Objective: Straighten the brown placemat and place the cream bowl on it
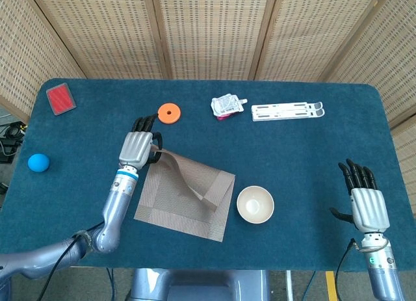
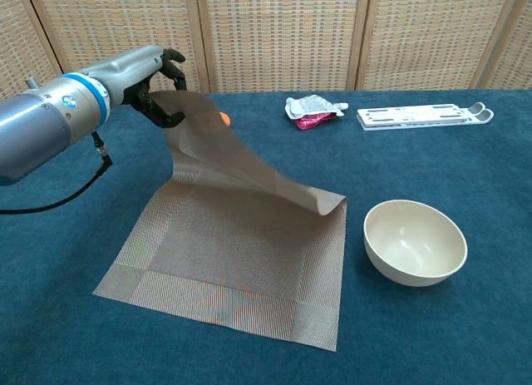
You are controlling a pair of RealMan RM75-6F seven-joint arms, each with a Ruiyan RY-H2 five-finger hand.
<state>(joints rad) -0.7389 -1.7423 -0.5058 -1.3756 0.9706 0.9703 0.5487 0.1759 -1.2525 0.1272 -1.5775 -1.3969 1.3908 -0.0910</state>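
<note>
The brown placemat [image 1: 185,197] [image 2: 224,260] lies askew on the blue table, its far left corner lifted and unfolding. My left hand [image 1: 138,147] [image 2: 150,77] pinches that raised corner above the table. The cream bowl [image 1: 255,204] [image 2: 415,240] stands upright on the cloth just right of the placemat, apart from it. My right hand [image 1: 367,202] hovers at the table's near right edge, fingers spread and holding nothing; the chest view does not show it.
An orange disc [image 1: 169,112] lies just beyond my left hand. A silver pouch [image 1: 227,106] and a white rack [image 1: 287,111] sit at the back. A red card [image 1: 60,97] and a blue ball [image 1: 38,162] are at the far left.
</note>
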